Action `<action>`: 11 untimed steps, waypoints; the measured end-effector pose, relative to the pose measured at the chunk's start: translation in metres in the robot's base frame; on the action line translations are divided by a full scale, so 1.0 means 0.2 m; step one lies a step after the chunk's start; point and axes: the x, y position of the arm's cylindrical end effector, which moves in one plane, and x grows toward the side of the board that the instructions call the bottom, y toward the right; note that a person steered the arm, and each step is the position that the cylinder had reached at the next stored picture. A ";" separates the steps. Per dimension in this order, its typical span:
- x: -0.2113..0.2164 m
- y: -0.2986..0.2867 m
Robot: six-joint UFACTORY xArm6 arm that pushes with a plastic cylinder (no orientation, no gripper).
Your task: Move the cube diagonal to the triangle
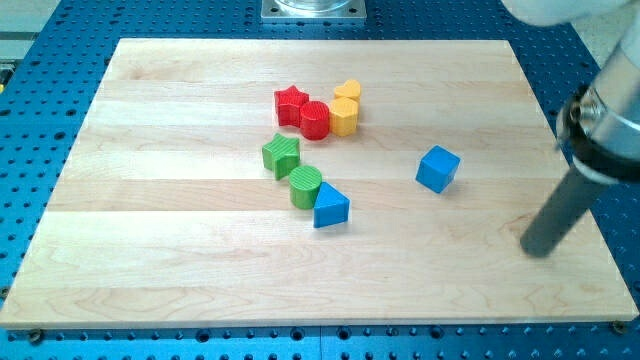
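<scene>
A blue cube [438, 168] sits right of the board's centre. A blue triangle [330, 207] lies lower, to the cube's left, touching a green cylinder [305, 186]. My tip [537, 249] rests on the board near its right edge, below and right of the cube, well apart from it. The rod slants up to the view's right.
A green star-like block [281, 154] sits above the green cylinder. Further up are a red star [290, 103], a red cylinder [314, 120], a yellow hexagonal block [343, 118] and a yellow heart [347, 92], packed together. The wooden board [180, 260] lies on a blue perforated table.
</scene>
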 end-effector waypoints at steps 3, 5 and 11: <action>-0.54 -0.41; -0.64 -0.48; -0.41 -0.79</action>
